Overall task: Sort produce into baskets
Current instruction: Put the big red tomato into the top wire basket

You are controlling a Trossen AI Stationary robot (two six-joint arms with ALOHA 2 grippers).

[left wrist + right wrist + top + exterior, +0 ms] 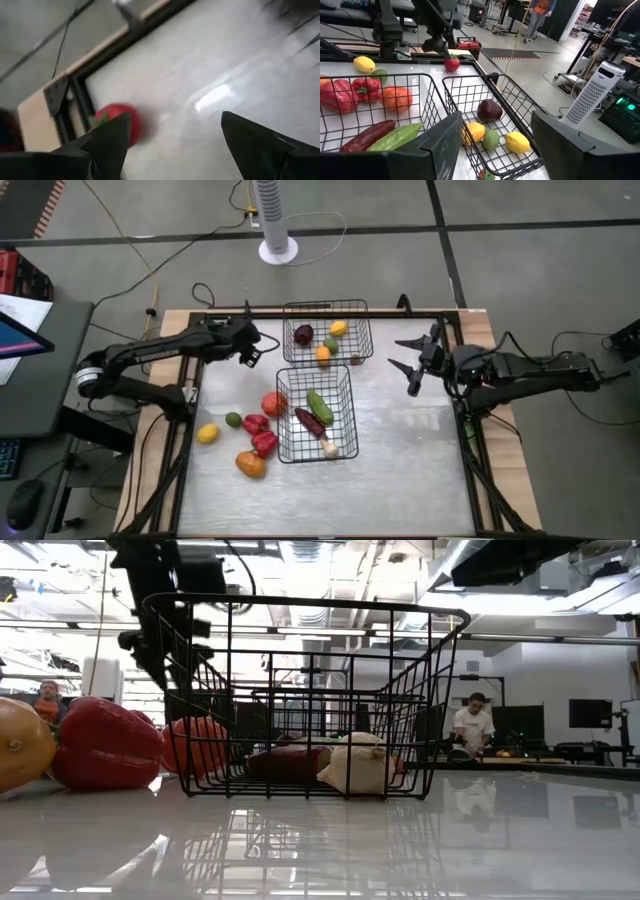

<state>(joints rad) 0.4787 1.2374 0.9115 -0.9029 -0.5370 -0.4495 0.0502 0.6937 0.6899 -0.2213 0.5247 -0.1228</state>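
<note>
A: Biggest things first. Two baskets are sitting mid-table: the near basket (318, 413) is holding long green and maroon pieces plus a whitish one, and the far basket (328, 332) is holding a maroon piece, a yellow one, a green one and an orange one.

B: And the arms?

A: The left gripper (250, 348) is hovering at the far left of the table, just left of the far basket, its fingers standing apart with nothing between them. The right gripper (413, 358) is waiting at the far right, fingers also spread and empty.

B: What is worrying you?

A: A small red piece (119, 122) is lying on the bare table under the left gripper, close to the table's edge frame, outside both baskets. It looks round, so I'm guessing a nudge from a descending finger could send it rolling against the frame or away from the jaws.

B: Anything else?

A: The unsorted cluster (256, 436) is sitting at the near left, touching the near basket's side. Reaching in there, a finger is likely to snag the wire or push neighbouring pieces apart. The yellow piece (207, 433) is lying a little separate, so it's looking like the safer pick.
</note>
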